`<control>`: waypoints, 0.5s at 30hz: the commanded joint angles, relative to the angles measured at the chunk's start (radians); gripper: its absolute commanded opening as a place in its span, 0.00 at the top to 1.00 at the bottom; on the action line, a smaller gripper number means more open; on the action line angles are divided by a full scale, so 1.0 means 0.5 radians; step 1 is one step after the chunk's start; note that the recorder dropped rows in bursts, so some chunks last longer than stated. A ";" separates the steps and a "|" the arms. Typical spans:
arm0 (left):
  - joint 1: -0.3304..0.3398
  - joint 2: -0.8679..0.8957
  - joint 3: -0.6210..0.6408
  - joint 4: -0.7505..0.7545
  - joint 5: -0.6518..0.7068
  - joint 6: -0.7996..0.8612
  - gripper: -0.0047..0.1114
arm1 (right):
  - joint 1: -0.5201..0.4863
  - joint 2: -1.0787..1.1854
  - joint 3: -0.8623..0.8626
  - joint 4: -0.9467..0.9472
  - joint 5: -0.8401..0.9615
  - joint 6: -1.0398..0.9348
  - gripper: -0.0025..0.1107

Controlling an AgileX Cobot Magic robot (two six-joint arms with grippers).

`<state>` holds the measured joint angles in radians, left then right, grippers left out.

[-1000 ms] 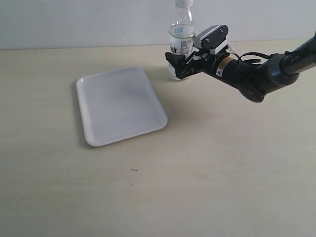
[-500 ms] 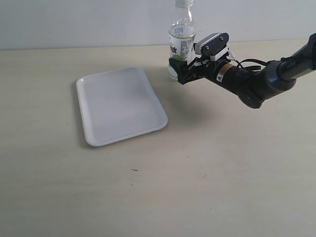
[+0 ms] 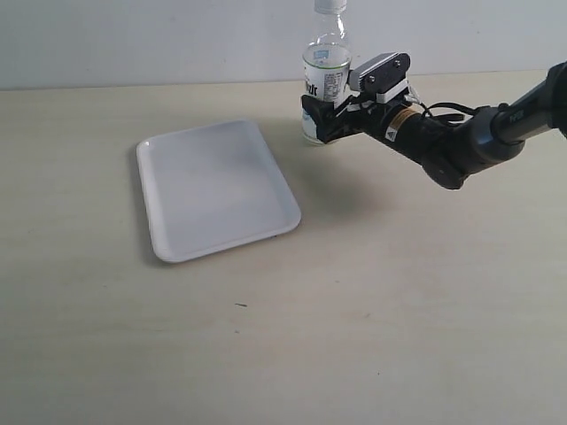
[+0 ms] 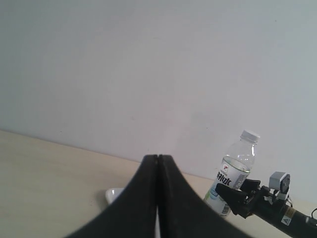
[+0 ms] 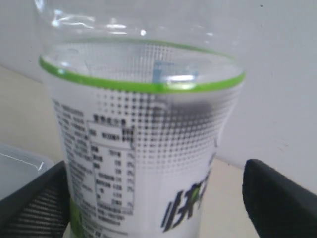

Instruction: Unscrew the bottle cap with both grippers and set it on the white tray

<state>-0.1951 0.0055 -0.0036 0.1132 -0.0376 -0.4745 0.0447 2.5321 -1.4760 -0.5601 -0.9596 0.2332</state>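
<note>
The clear bottle [image 3: 325, 81] with its white-and-green label stands upright at the table's far edge, the white bottle cap [image 3: 329, 5] screwed on its neck. My right gripper [image 3: 319, 120] is open, its black fingers on either side of the bottle's lower body. In the right wrist view the bottle [image 5: 143, 148] fills the space between the fingers of the right gripper [image 5: 156, 201]; one finger lies close against the label, the other stands apart. My left gripper [image 4: 157, 159] is shut on nothing, out of the exterior view, far from the bottle [image 4: 233, 179] and cap [image 4: 249, 135].
The white tray [image 3: 213, 190] lies flat on the beige table to the left of the bottle, with nothing on it; a corner of the tray [image 4: 113, 194] shows behind the left fingers. A pale wall runs behind the table's far edge.
The right gripper has hardly moved, its fingers still on either side of the bottle's lower body. Bottle and tray have not moved.
</note>
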 commanded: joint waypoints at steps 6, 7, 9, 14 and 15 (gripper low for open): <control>-0.014 -0.011 0.007 0.007 -0.025 -0.002 0.96 | 0.004 0.026 -0.042 -0.095 -0.014 0.016 0.32; -0.014 -0.011 0.007 0.007 -0.025 -0.002 0.96 | 0.004 0.026 -0.042 -0.105 -0.014 0.016 0.39; -0.014 -0.011 0.007 0.007 -0.025 -0.002 0.96 | 0.004 0.026 -0.042 -0.108 -0.014 0.048 0.49; -0.014 -0.011 0.007 0.056 -0.025 0.021 0.96 | 0.004 0.026 -0.042 -0.127 -0.014 0.172 0.77; -0.014 -0.011 0.007 0.095 -0.025 0.020 0.96 | 0.004 0.026 -0.042 -0.137 -0.014 0.172 0.81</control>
<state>-0.1951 0.0055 -0.0036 0.1264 -0.0376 -0.4720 0.0454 2.5451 -1.4903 -0.6090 -0.9613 0.3023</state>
